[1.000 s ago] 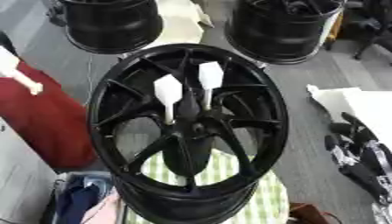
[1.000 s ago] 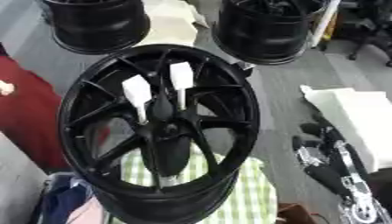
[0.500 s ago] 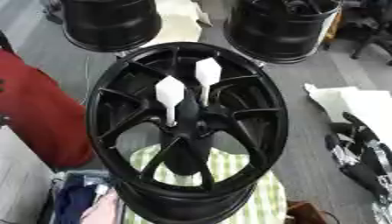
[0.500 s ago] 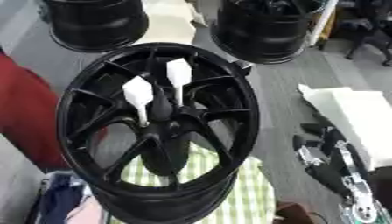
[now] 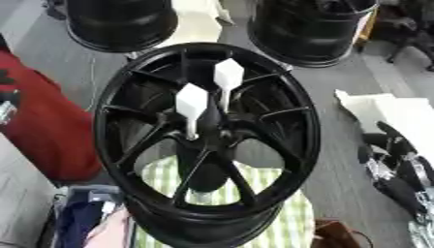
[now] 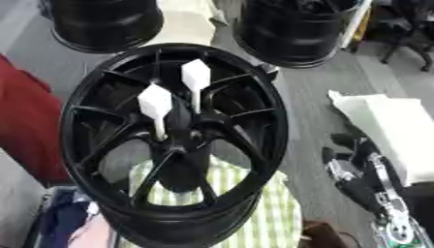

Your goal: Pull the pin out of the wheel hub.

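Two white pins (image 5: 193, 107) stand in the centre of the black wheel hub (image 5: 208, 140) — light, stiff, probably best taken by their broad flat heads. Right robot hand (image 6: 364, 179) low right — fingers unclear.

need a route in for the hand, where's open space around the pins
Grey floor between the wheel's rim and the white sheet is bare. Gaps between spokes are wide. Around the two white pins at the hub it is crowded. The right hand sits low right.
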Robot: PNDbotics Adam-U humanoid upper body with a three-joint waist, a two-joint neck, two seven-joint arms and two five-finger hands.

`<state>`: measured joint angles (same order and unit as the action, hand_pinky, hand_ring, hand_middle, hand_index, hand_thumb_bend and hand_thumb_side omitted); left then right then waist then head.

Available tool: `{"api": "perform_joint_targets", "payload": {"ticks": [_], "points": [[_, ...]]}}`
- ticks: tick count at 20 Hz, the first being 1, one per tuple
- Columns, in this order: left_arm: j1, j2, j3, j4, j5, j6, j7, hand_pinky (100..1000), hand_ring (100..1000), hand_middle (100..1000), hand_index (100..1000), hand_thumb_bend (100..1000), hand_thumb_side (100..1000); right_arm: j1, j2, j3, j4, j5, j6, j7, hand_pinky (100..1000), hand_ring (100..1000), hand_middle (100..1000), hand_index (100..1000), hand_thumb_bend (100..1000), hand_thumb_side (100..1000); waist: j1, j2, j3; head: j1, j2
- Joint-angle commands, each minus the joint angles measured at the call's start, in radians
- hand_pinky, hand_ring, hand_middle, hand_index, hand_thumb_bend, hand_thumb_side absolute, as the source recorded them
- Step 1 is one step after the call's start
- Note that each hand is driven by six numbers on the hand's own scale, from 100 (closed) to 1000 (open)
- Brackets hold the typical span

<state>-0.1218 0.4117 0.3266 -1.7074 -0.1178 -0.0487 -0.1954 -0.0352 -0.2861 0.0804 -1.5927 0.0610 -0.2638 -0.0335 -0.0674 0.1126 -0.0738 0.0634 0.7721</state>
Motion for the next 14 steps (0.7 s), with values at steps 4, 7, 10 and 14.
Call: {"api": "perform_joint_targets", "payload": {"ticks": [4,7,10,14], "points": [[0.005,-0.132,0.010,-0.131,0.057,0.088,0.082,753,650,718,889,207,500,-0.013,-0.006,-0.006,-0.019,-0.015,-0.007,-0.033,694,831,739,949,261,423,0.002,0.002,-0.004,-0.002,-0.002],[0.006,-0.152,0.004,-0.146,0.099,0.115,0.125,751,649,717,889,199,489,-0.015,-0.004,-0.003,-0.020,-0.018,-0.010,-0.047,692,829,738,947,260,420,0.003,0.006,-0.004,0.000,-0.002],[0.007,-0.155,-0.009,-0.149,0.118,0.126,0.155,756,655,724,892,202,489,-0.014,-0.003,-0.002,-0.020,-0.019,-0.012,-0.053,693,830,738,946,259,418,0.005,0.005,-0.006,0.001,-0.002],[0.002,-0.161,-0.025,-0.150,0.123,0.134,0.170,762,663,734,916,208,489,-0.016,-0.003,-0.003,-0.021,-0.017,-0.011,-0.051,694,833,742,949,260,415,0.004,0.005,-0.006,-0.002,-0.002]]}}
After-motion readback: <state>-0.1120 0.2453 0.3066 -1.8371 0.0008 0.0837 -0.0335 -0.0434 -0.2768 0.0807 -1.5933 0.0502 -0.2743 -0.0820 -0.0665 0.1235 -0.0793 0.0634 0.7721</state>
